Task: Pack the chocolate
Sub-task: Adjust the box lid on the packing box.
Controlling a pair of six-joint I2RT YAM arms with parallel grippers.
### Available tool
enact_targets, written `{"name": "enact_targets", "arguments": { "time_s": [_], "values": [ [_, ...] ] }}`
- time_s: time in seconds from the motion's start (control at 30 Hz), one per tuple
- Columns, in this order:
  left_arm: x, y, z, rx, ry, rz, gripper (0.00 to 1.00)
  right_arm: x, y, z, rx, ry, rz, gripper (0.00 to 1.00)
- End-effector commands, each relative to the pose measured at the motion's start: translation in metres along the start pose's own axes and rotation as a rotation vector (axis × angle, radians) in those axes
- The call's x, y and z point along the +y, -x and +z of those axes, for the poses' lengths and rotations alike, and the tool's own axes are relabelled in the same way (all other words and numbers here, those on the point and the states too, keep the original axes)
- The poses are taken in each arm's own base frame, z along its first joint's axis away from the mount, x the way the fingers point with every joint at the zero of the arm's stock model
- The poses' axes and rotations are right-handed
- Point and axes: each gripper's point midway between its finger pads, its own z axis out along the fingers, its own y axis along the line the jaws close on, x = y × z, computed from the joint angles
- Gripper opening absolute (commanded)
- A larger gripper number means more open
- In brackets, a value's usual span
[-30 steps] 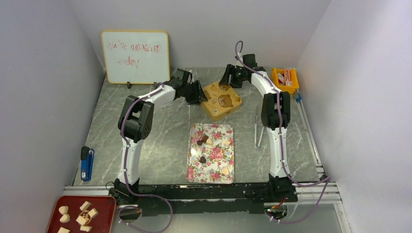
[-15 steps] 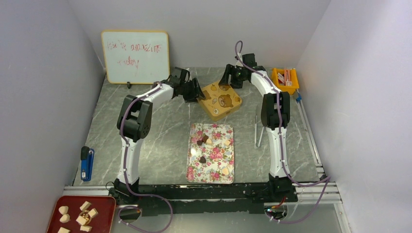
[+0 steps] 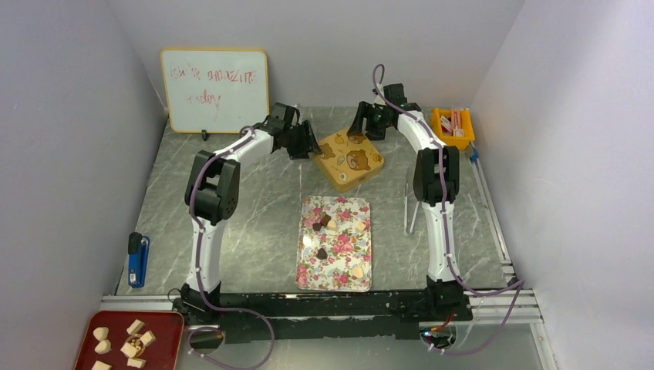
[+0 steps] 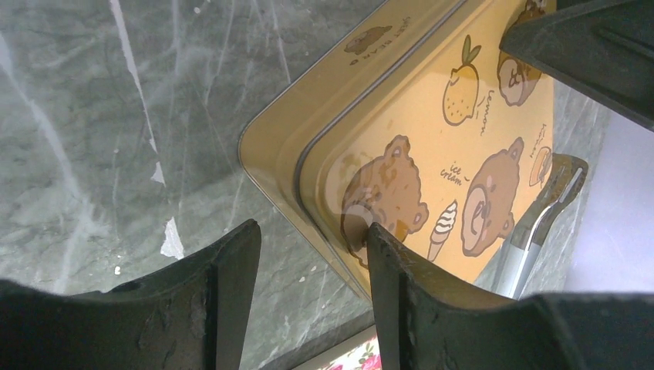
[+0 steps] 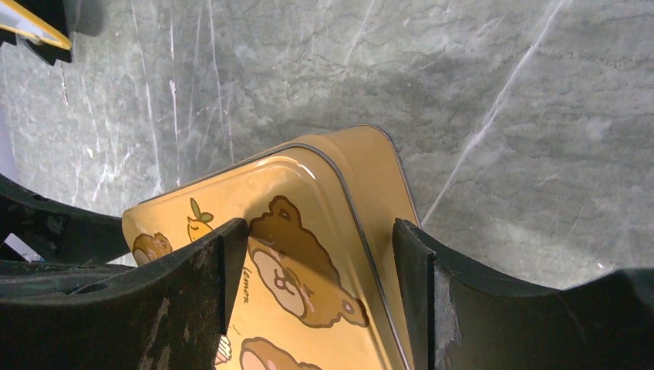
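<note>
Left gripper (image 4: 312, 235) and right gripper (image 5: 320, 230) both open, each astride a corner of the tin (image 3: 352, 159), desk (image 3: 254, 223) rear. Chocolate (image 3: 321, 253) on tray (image 3: 341, 271).

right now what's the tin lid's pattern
The tin lid is yellow with brown cartoon bears, a lemon and an ice-cream cone; clearest in left wrist view.

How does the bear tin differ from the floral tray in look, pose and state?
The tin is yellow with bear drawings; the tray is white with pink flowers. The tin lies at an angle, farther back; the tray lies straight, nearer the front. The tin has its lid on; the tray is open and carries chocolates. Both are rounded rectangles flat on the table.
</note>
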Motion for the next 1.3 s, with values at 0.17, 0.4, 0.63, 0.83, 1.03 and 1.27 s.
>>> {"name": "enact_targets", "arguments": {
  "time_s": [0.17, 0.4, 0.63, 0.83, 1.03, 1.27],
  "values": [
    [0.015, 0.013, 0.010, -0.018, 0.067, 0.012, 0.55, -0.006, 0.003, 0.002, -0.002, -0.020, 0.003, 0.72],
    [0.019, 0.009, 0.021, -0.007, 0.063, -0.004, 0.49, -0.008, -0.001, 0.006, 0.014, -0.014, 0.008, 0.72],
    [0.025, 0.002, 0.027, 0.003, 0.068, -0.013, 0.46, -0.004, -0.006, 0.012, 0.027, -0.005, 0.003, 0.72],
    [0.028, -0.006, 0.031, 0.020, 0.069, -0.014, 0.44, 0.000, -0.010, 0.018, 0.036, 0.001, 0.000, 0.71],
    [0.029, -0.012, 0.038, 0.039, 0.065, -0.013, 0.40, 0.002, -0.015, 0.023, 0.050, 0.004, -0.001, 0.71],
    [0.029, -0.017, 0.042, 0.052, 0.068, -0.007, 0.38, 0.004, -0.018, 0.027, 0.057, 0.012, -0.002, 0.71]
  ]
}}
